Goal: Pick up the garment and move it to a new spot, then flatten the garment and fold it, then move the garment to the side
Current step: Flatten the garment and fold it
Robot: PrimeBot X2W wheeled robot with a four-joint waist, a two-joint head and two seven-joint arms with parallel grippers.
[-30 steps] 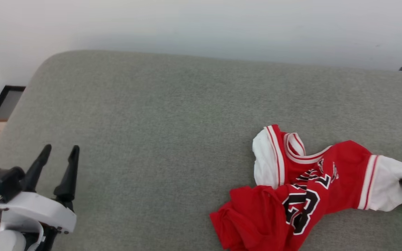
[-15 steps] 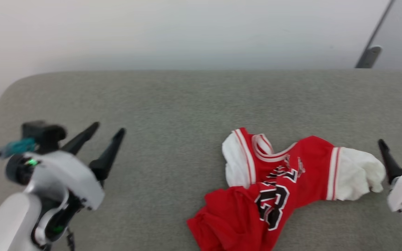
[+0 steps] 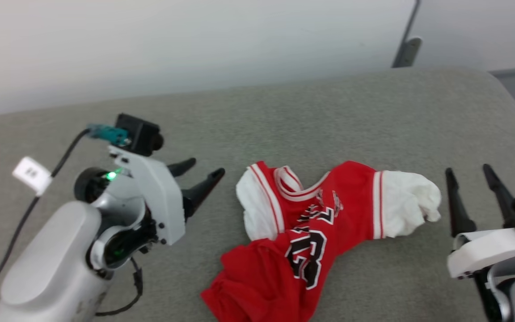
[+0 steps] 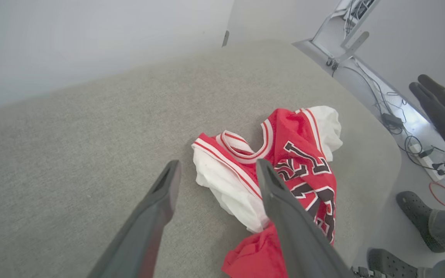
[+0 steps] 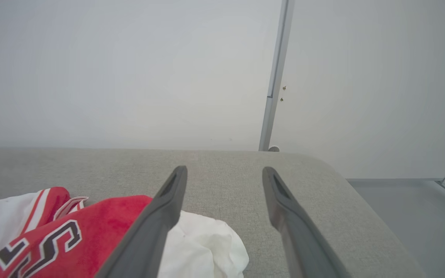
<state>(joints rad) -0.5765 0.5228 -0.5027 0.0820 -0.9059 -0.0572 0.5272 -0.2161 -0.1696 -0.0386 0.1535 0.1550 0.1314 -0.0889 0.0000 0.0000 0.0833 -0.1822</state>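
Presently the garment (image 3: pixel 324 232) lies crumpled on the grey cushion (image 3: pixel 329 116), left gripper (image 3: pixel 207 165) at its 9 o'clock, right gripper (image 3: pixel 467 169) at 3 (both spread wide, holding nothing); risk: a pinch catches several bunched layers, so it lifts twisted.

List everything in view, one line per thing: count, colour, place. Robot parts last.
garment: one, red with white sleeves, crumpled on the padded surface
padded surface: one, grey, under the garment
wall: one, white, behind the surface
metal post: one, grey, against the wall
floor cables: several, mostly dark, beside the surface
person's shoes: two, dark, on the floor
left end effector: one, dark fingers, open, left of garment
right end effector: one, dark fingers, open, right of garment
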